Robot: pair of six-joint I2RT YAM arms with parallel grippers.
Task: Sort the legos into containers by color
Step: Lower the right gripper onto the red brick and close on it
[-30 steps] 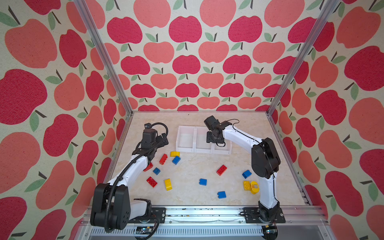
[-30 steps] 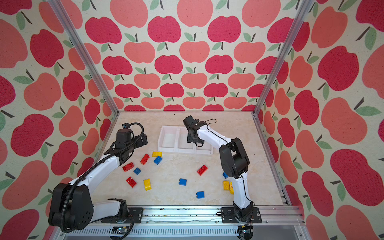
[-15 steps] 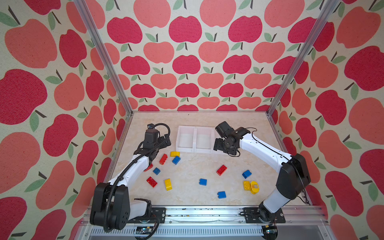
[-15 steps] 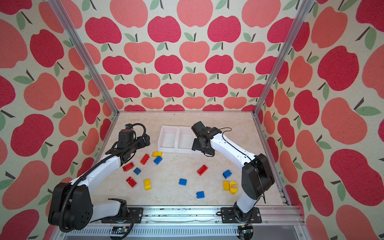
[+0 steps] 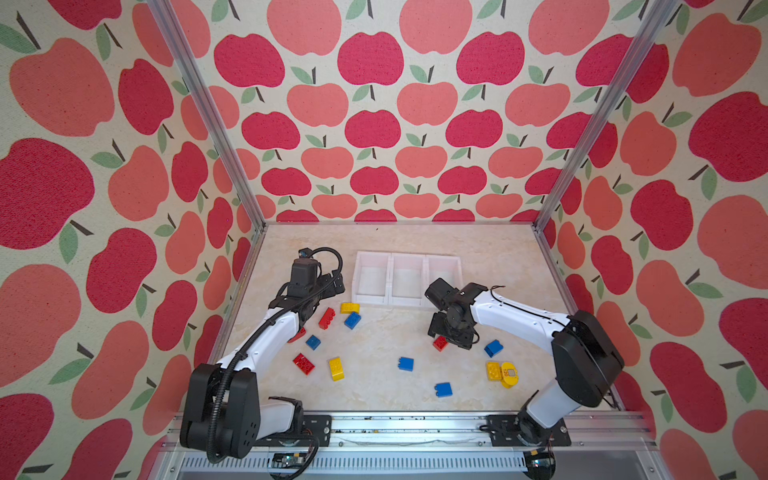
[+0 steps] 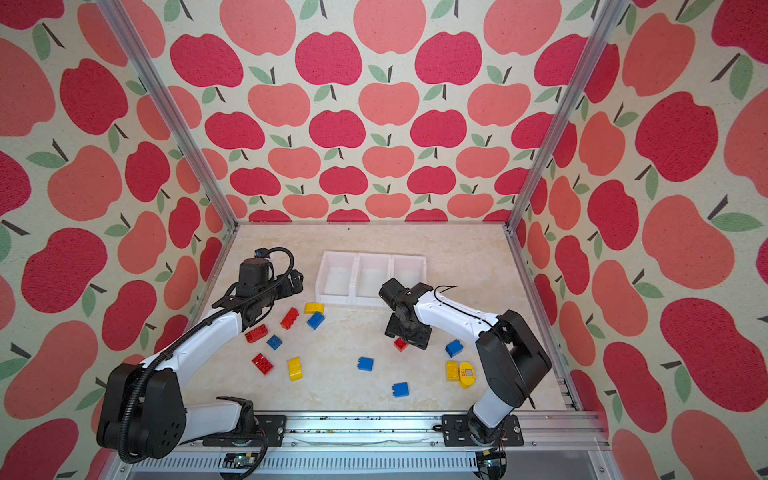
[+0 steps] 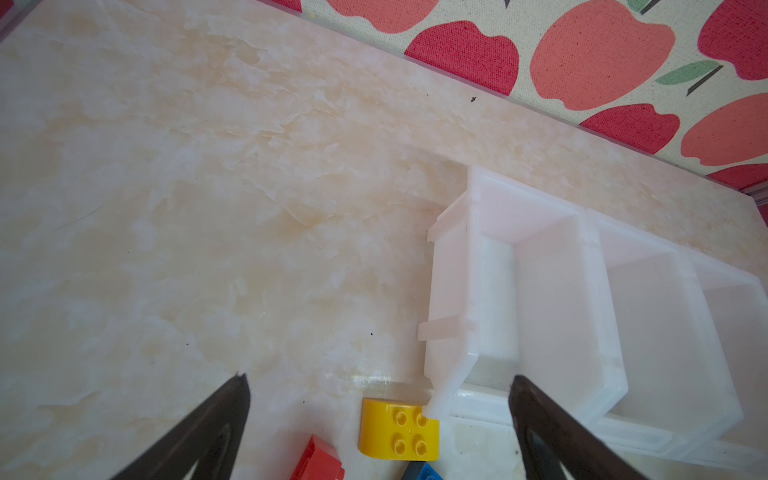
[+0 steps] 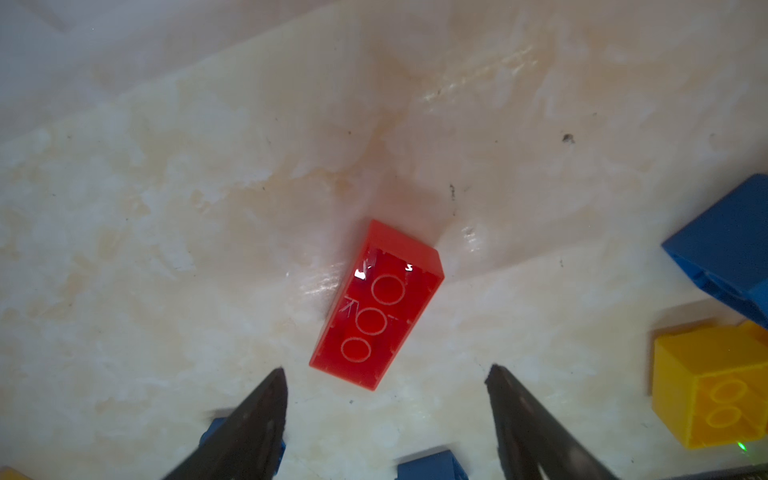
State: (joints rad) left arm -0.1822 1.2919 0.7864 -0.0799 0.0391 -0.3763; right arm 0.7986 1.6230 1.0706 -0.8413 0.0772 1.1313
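The right gripper (image 8: 386,370) has its two dark, pointed fingers apart, with nothing between them. It hangs low over the table (image 8: 166,199). Just ahead of the tips a red brick (image 8: 376,307) lies in the open, made of glossy plastic, with its hollow underside (three round tubes in a row) turned to the wrist camera. Other legos crowd near it: a blue brick (image 8: 727,249) and a yellow brick (image 8: 706,390) on one side, and two more blue pieces partly hidden behind the fingers. The table is smooth, with a cream marble pattern. The left gripper (image 7: 379,377) is spread wide and holds nothing. Near its tips lies a yellow piece (image 7: 397,428) with one rounded edge and four studs, just beside the corner of the containers (image 7: 453,291). These are three joined bins of white, slightly translucent plastic. In both top views they stand at the back of the table, behind the scattered bricks.
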